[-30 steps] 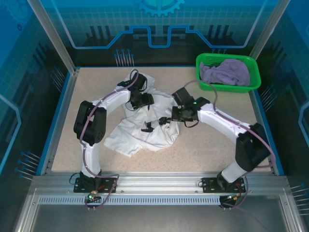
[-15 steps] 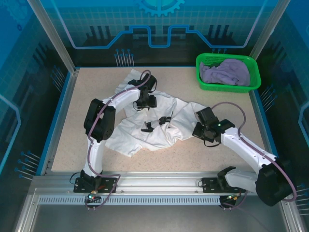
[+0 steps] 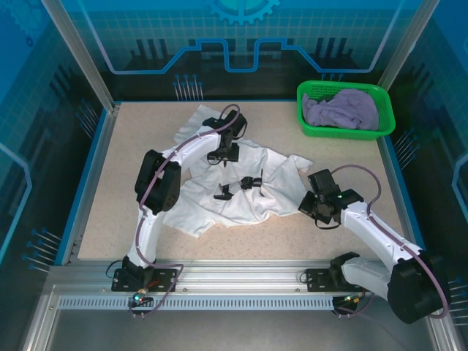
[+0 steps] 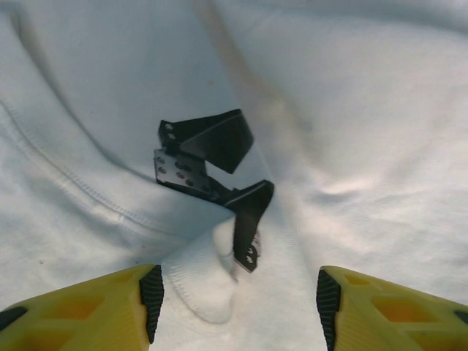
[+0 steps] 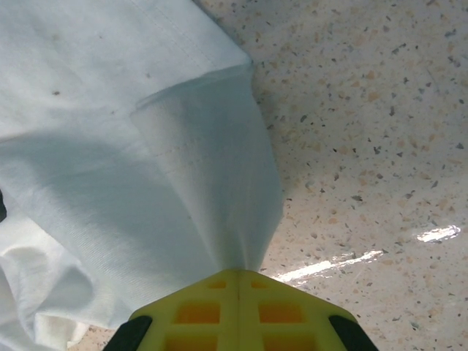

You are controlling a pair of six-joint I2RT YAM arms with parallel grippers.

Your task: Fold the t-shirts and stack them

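The right gripper (image 5: 238, 281) was clenched on a pinched edge of the white t-shirt (image 5: 110, 146), its yellow fingers (image 5: 197, 311) pressed flat together with the cloth drawn taut and rising away from them in a narrow fold. Beside that fold lay the bare speckled tabletop (image 5: 365, 110). The left gripper (image 4: 238, 311) was released, its jaws spread wide and hovering over the same white t-shirt (image 4: 351, 110), just short of a black bracket (image 4: 208, 150) on a creased ridge of the cloth. From above, the white t-shirt (image 3: 234, 197) lay rumpled across the middle of the tabletop (image 3: 131, 161), between the two arms. The pale lavender t-shirt (image 3: 342, 108) sat bunched inside the green basket (image 3: 341, 86) at the far right corner.
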